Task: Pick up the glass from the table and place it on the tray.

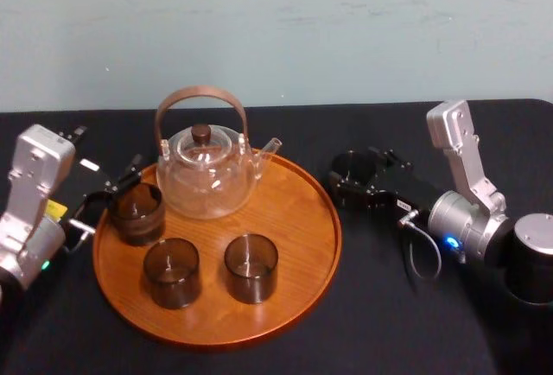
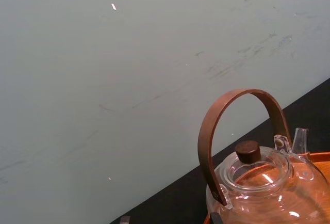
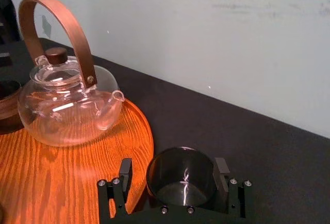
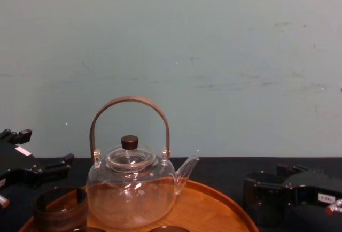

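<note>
So far, operator, you are at the very start of the carry. The glass (image 3: 180,182) you want stands on the desk (image 1: 415,332), just off the right rim of the tray (image 1: 302,254), and nothing shows it lifted. Your right gripper (image 1: 352,181) is low around it, one jaw on each side. In the right wrist view one jaw sits at the glass wall and the other shows a slim gap, so I read the jaws as open around it, not clamped.

Three other dark glasses already stand on the tray: one at the back left (image 1: 136,212) and two at the front (image 1: 172,271) (image 1: 251,267), with the clear teapot (image 1: 207,176) behind them. Your left gripper (image 1: 108,198) is at the tray's left edge, just beside the back-left glass, with its jaws spread; I cannot tell whether it touches that glass.

What is left, as I judge it: close on the glass, raise it clear of the rim, move it over the wood and set it down. The bare patch at the tray's right, beside the teapot spout, looks like the nearest free spot.
</note>
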`<state>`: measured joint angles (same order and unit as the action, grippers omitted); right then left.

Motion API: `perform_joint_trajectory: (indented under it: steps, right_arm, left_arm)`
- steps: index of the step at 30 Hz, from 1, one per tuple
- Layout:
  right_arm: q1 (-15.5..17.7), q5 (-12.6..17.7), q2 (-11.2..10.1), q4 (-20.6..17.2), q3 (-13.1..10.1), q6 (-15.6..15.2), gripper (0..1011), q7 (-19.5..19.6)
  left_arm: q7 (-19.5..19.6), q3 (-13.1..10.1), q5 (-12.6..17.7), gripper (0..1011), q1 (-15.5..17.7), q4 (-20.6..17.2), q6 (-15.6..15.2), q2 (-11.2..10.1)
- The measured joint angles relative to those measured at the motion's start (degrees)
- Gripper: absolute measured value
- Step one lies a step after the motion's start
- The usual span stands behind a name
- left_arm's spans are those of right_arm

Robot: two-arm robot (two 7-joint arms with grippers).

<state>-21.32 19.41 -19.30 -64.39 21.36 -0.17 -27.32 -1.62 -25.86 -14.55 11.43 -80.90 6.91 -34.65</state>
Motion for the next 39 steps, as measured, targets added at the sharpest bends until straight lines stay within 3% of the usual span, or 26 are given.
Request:
perform_joint_trajectory:
  steps: [12,39]
  right_arm:
    - [1.6,-0.43,-0.64,-3.23,-0.78,1.22,1002,0.75]
    - [2.26,1.06,-0.54,-1.81,-2.01,1.22,1002,0.49]
  left_arm:
    - [0.0,0.0,0.0,1001,0.0,0.0,0.0,0.0]
    - [0.0,0.0,0.0,1001,0.0,0.0,0.0,0.0]
